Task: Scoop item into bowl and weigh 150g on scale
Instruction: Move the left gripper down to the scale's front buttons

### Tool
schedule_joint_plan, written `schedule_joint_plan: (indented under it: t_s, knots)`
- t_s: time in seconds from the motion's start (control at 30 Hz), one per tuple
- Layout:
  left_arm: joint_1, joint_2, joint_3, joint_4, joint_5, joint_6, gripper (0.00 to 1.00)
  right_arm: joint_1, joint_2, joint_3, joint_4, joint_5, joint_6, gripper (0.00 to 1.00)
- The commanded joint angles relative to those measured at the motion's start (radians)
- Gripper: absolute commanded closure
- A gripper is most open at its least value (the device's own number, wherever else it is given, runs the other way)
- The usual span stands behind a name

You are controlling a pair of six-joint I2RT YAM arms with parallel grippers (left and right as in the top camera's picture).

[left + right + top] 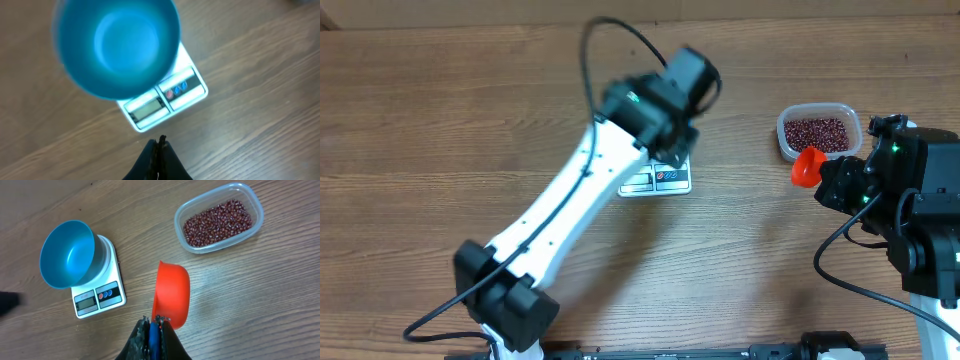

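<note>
The blue bowl [117, 45] [67, 255] stands empty on the white scale [170, 97] [97, 295] [655, 181]. In the overhead view my left arm covers the bowl. My left gripper [160, 142] hangs shut and empty just in front of the scale's display edge. The dark red beans [217, 222] [817, 132] fill a clear plastic tub [257, 205] at the right. My right gripper [155, 322] is shut on the blue handle of an orange scoop [172, 295] [807, 166]. The scoop is held between scale and tub, near the tub's front, its cup empty.
Bare wooden table surrounds the scale and tub. My left arm [570, 210] stretches diagonally from the front left to the scale. The right arm's base [920, 230] stands at the front edge, right of the middle.
</note>
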Motion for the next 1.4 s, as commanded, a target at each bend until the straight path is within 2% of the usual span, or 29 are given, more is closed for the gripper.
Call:
schedule_joint_plan:
  t_s: [0.0, 0.2, 0.47, 1.07, 1.23, 1.37]
  knots:
    - [-0.033, -0.1, -0.15, 0.086, -0.012, -0.023, 0.95, 0.002, -0.005, 0.019, -0.003, 0.012, -0.001, 0.96]
    - [-0.039, -0.193, -0.405, 0.327, -0.01, -0.026, 0.95, 0.002, -0.004, 0.018, -0.003, 0.012, -0.001, 0.96]
    - [-0.031, -0.196, -0.558, 0.571, -0.013, -0.048, 0.96, 0.002, -0.001, 0.018, -0.003, 0.013, -0.002, 0.96]
    - [-0.029, -0.182, -0.57, 0.601, -0.016, -0.052, 0.96, 0.002, 0.035, 0.017, 0.02, 0.013, -0.001, 0.96]
    - [-0.018, -0.146, -0.57, 0.609, -0.132, -0.172, 0.95, 0.002, 0.035, 0.017, 0.02, 0.013, -0.001, 0.96]
    - [-0.018, -0.09, -0.57, 0.612, -0.125, -0.183, 0.96, 0.002, 0.035, 0.017, 0.02, 0.013, -0.001, 0.96]
